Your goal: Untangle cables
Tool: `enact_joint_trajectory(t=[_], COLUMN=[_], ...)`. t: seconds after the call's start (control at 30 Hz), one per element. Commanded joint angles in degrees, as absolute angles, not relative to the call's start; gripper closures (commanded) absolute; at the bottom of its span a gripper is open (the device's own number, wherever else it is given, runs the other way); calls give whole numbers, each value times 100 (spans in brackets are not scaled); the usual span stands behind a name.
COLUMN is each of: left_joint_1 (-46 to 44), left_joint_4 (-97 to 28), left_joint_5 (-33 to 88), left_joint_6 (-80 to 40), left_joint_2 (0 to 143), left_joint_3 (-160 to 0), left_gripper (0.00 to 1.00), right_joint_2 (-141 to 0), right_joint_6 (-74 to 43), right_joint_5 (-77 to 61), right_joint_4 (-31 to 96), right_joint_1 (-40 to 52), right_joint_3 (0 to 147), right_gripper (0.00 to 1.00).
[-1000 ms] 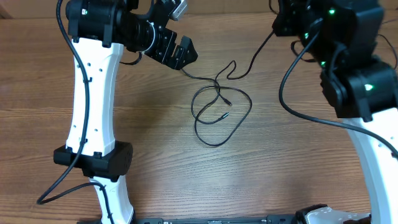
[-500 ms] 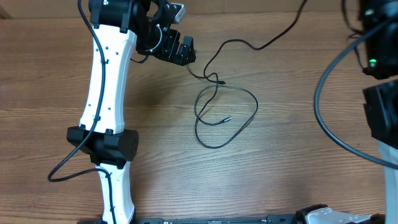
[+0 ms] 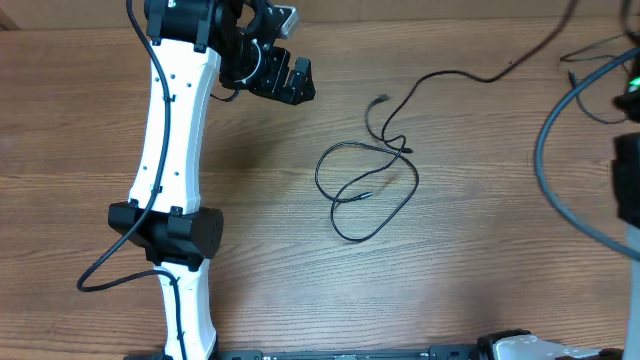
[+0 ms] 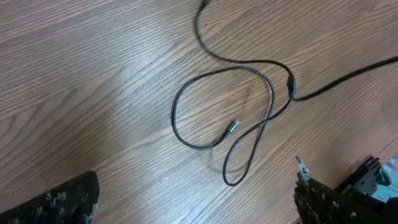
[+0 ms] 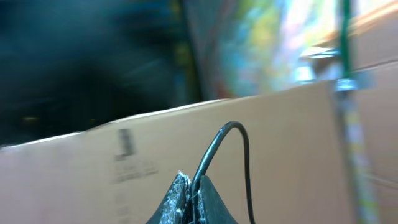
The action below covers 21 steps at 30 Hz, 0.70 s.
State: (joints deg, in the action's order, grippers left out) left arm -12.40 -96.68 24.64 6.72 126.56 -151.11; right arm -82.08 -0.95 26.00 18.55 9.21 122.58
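Cables (image 3: 366,195) are found near the middle of the wood-grain tabletop (image 3: 480,270), laid out as one loose flat loop with a plug tip resting inside it and a crossing on its far right side. From that crossing a single strand is carried toward the far right corner and out of the overhead view. In the right wrist view the right gripper (image 5: 189,199) is seen pinched tight on a thin black cable, raised toward a cardboard wall (image 5: 124,162); that this is the same strand is judged likely, not seen. The left gripper (image 3: 292,82) is held wide open and empty, with the loop lying to its right and nearer the bases, so it is the nearer one. The loop's near-left curve is judged the place to be pinned. Bare wood is seen on every side of the loop, so room for a descent is not lacking.
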Motion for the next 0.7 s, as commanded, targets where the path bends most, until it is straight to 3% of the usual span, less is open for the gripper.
enact_joint_trajectory(t=[0.0, 0.27, 0.67], left_joint_1=[-1284, -1280, -947], left_joint_4=[-9679, -9682, -9682], left_joint_5=[2554, 2386, 2202], left_joint_6=[593, 390, 80], left_joint_2=[12637, 12637, 12582], left_joint_3=[-15109, -15109, -15111], left_gripper=[0, 0, 3], right_joint_2=[-8232, -8593, -8757], right_joint_6=[-626, -2921, -3041], right_joint_5=[2392, -102, -548], right_joint_4=[2117, 2349, 1914], right_joint_1=[659, 679, 679], right_joint_3=[12348, 12344, 12344], right_gripper=[96, 96, 96])
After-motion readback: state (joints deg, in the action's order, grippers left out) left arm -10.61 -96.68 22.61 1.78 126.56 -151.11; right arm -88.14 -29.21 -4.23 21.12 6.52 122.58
